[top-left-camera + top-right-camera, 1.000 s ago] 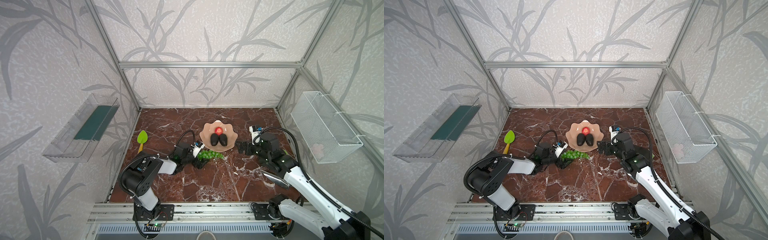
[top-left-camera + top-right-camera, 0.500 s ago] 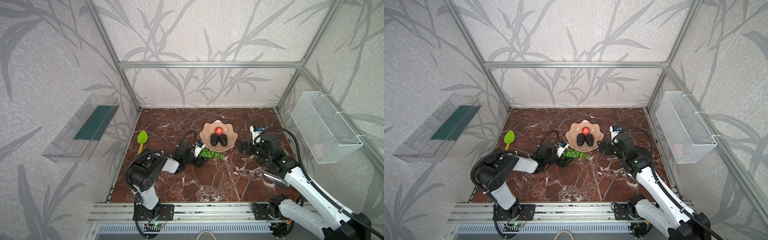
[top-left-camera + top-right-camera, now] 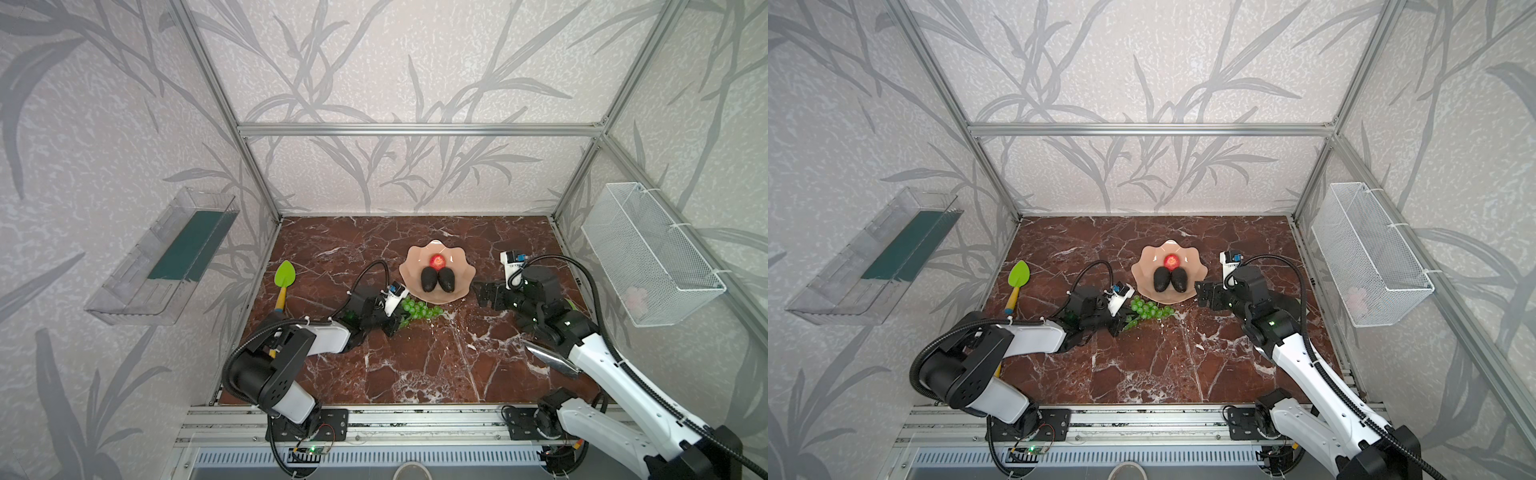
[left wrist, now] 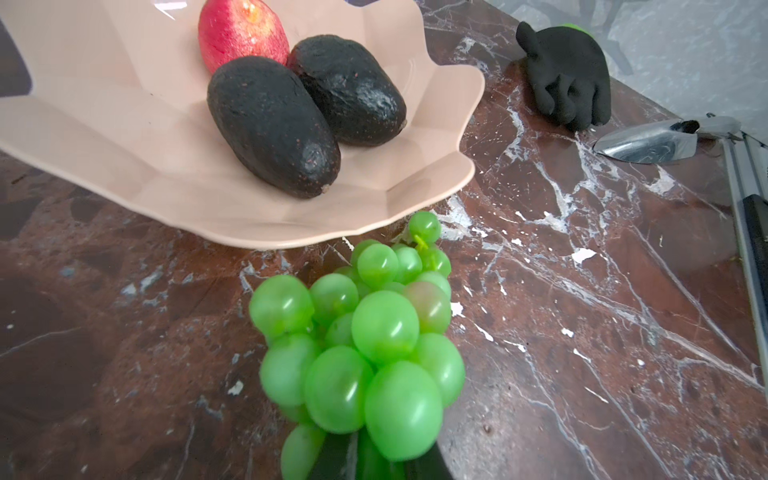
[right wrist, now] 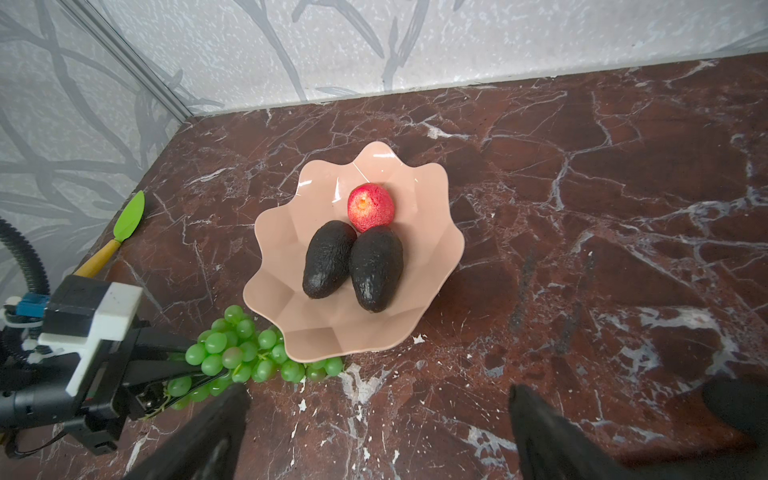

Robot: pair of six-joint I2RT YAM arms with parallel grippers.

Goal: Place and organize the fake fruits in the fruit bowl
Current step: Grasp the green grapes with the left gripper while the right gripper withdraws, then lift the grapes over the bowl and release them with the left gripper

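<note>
The peach-pink fruit bowl (image 3: pixel 461 286) (image 3: pixel 1192 291) (image 5: pixel 316 336) stands mid-table. It holds a red apple (image 3: pixel 437 261) (image 5: pixel 370 208) and two dark avocados (image 3: pixel 428 279) (image 5: pixel 328 257) side by side. The bunch of green grapes (image 3: pixel 419 309) (image 3: pixel 1148 309) (image 4: pixel 361 332) (image 5: pixel 237 349) lies on the marble at the bowl's near rim (image 4: pixel 374 216), its tip just in front of that rim. My left gripper (image 3: pixel 397 322) (image 4: pixel 374 461) is shut on the bunch's stem end. My right gripper (image 3: pixel 484 295) (image 5: pixel 378 415) hovers open and empty just right of the bowl.
A green toy spade (image 3: pixel 284 274) lies at the left edge. A black glove (image 4: pixel 569 79) and a metal scoop (image 3: pixel 548 359) (image 4: pixel 648 141) lie at the right, by my right arm. A wire basket (image 3: pixel 648 253) and a clear tray (image 3: pixel 166 257) hang on the side walls.
My left gripper has gone from open to shut on the grapes' stem end, having moved slightly away from the bowl. The right arm has stayed still.
</note>
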